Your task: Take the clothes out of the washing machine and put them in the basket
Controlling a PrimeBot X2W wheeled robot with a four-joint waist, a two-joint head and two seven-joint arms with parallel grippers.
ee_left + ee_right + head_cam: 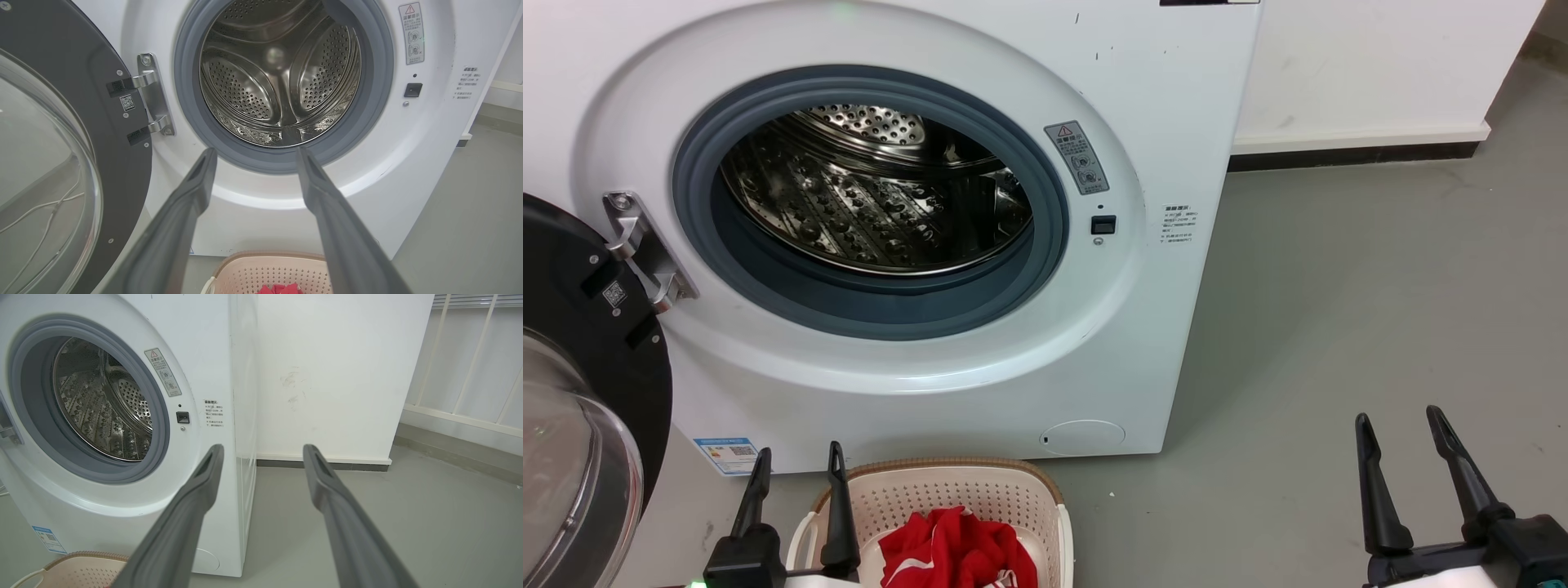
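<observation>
Long, tapered dark grey fingers (339, 228) sit on black, blocky bases (745, 559)

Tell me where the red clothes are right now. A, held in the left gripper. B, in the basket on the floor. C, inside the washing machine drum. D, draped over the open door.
B: the red clothes lie in the basket on the floor in front of the washing machine, while the left gripper and the right gripper are open with nothing between their fingers.

Red clothes (947, 543) w/ white stripe; cream perforated basket (980, 490), brown rim; white, grey-rimmed washer (1176, 122).
</observation>
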